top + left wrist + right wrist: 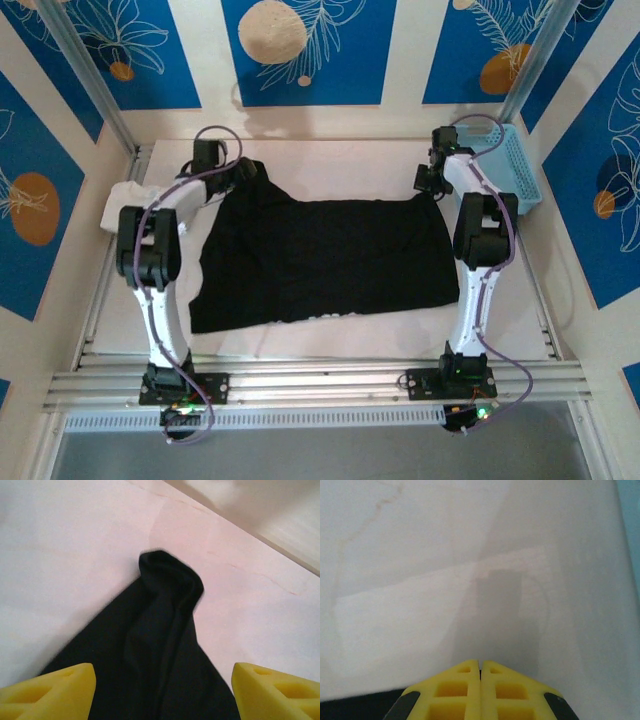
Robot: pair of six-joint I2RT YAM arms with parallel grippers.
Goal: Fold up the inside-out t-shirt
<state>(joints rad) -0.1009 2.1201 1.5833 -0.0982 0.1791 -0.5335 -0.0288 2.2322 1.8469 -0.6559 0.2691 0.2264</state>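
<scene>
Two pairs of yellow, wedge-shaped, hollow-celled jaws are seen. Those of the left gripper [164, 675] are spread wide and touch nothing; a bunched, rounded corner of the inside-out t-shirt [165, 630] lies between and beyond them. Those of the right gripper [480, 665] are pressed together; whether cloth is pinched cannot be told. The matte black shirt is spread on the white worktop [340, 165], its far corners at the jaws.

The left arm [150, 250] hides parts of the white t-shirt [118, 200] and of the black t-shirt [320, 260].
</scene>
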